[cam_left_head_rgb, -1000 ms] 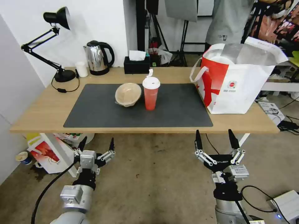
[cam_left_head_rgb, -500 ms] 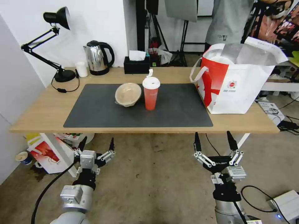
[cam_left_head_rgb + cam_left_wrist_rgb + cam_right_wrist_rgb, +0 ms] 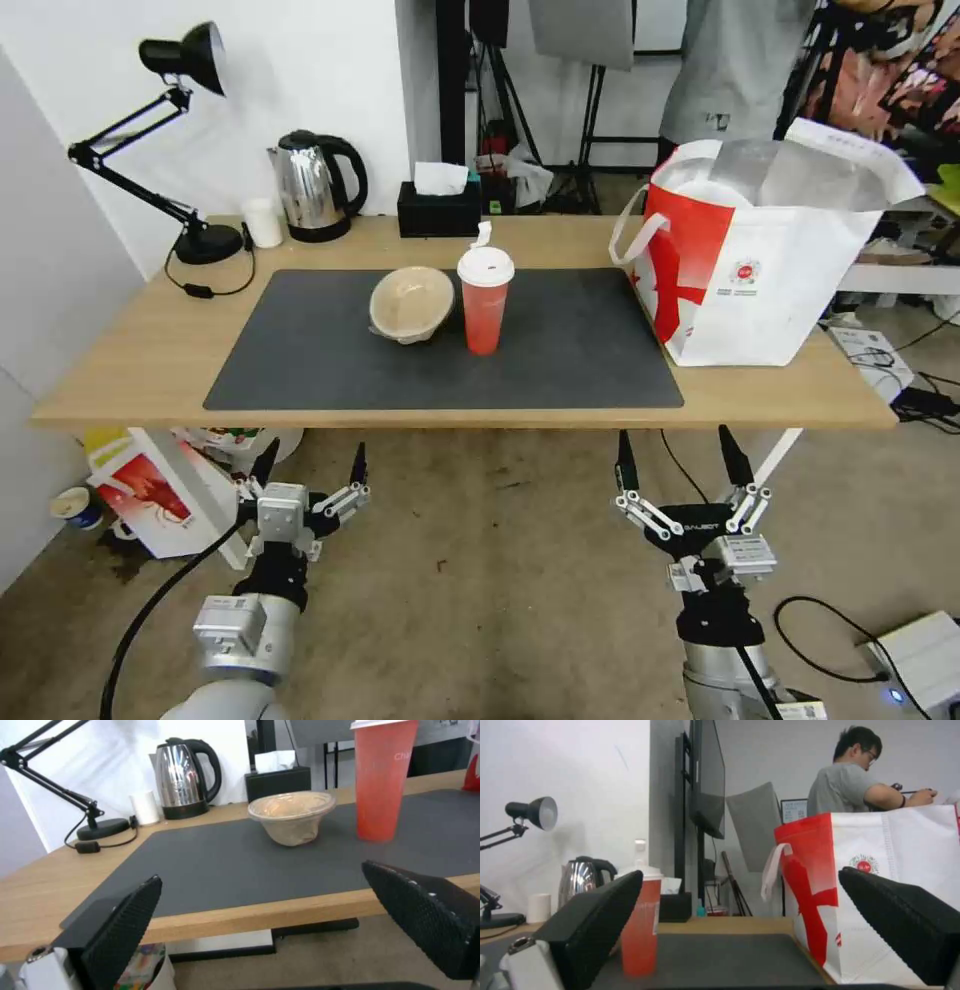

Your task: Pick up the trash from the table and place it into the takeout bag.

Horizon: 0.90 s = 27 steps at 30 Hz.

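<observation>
On the dark mat of the table (image 3: 130,370) stand a beige paper bowl (image 3: 411,303) and, just to its right, a red drink cup with white lid (image 3: 484,298). Both pieces of trash also show in the left wrist view, bowl (image 3: 291,816) and cup (image 3: 383,780). The takeout bag (image 3: 760,260), white with a red panel, stands open at the table's right end. A white rim of something shows inside it. My left gripper (image 3: 310,468) is open in front of the table's front edge at left. My right gripper (image 3: 678,460) is open in front of the front edge at right, facing cup (image 3: 641,926) and bag (image 3: 880,888).
Along the table's back stand a black desk lamp (image 3: 190,150), a small white cup (image 3: 264,222), a steel kettle (image 3: 315,186) and a black tissue box (image 3: 439,208). A white box with red print (image 3: 160,495) sits on the floor under the left end. A person stands behind the bag.
My right gripper has sunk a little lower and drifted slightly left in front of the table edge. The left gripper and the things on the table have not moved.
</observation>
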Available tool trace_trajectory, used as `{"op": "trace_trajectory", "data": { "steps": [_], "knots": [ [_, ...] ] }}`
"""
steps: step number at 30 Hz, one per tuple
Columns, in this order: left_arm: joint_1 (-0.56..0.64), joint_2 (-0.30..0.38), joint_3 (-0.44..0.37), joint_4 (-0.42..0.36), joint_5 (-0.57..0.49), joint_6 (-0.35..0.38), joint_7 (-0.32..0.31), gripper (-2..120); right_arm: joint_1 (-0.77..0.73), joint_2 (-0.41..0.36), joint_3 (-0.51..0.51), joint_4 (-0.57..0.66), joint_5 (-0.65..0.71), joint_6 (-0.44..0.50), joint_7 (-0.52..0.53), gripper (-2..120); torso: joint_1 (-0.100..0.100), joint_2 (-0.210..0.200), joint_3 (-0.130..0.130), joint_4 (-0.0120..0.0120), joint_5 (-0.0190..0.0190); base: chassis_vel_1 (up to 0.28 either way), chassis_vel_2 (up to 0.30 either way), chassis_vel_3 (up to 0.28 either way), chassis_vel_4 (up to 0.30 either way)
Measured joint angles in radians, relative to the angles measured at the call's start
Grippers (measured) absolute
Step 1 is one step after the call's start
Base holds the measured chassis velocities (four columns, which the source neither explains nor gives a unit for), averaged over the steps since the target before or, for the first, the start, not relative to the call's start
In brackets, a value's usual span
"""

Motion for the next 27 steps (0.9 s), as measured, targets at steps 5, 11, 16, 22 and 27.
{"op": "trace_trajectory", "data": {
  "steps": [5, 11, 16, 22, 27],
  "knots": [
    [0.0, 0.0, 0.0, 0.0, 0.0, 0.0, 0.0, 100, -0.001, 0.003, -0.001, -0.005, -0.003, 0.003, 0.0, 100, 0.0, 0.0, 0.0, 0.0, 0.0, 0.0, 0.0, 0.0, 0.0],
    [0.0, 0.0, 0.0, 0.0, 0.0, 0.0, 0.0, 100, -0.003, 0.005, -0.001, -0.014, -0.013, 0.008, -0.001, 100, 0.0, 0.0, 0.0, 0.0, 0.0, 0.0, 0.0, 0.0, 0.0],
    [0.0, 0.0, 0.0, 0.0, 0.0, 0.0, 0.0, 100, -0.005, -0.017, 0.006, 0.022, 0.001, 0.004, -0.021, 100, 0.0, 0.0, 0.0, 0.0, 0.0, 0.0, 0.0, 0.0, 0.0],
    [0.0, 0.0, 0.0, 0.0, 0.0, 0.0, 0.0, 100, -0.004, -0.119, 0.077, 0.117, 0.185, -0.051, -0.162, 100, 0.0, 0.0, 0.0, -0.0001, 0.0002, 0.0, 0.0, 0.0, 0.0],
    [0.0, 0.0, -0.001, 0.0, 0.0, 0.0, 0.0, 100, -0.001, -0.227, 0.165, 0.165, 0.335, -0.102, -0.229, 100, 0.0, 0.0, 0.0, -0.0002, 0.0006, 0.0, 0.0, 0.0, 0.0]
  ]
}}
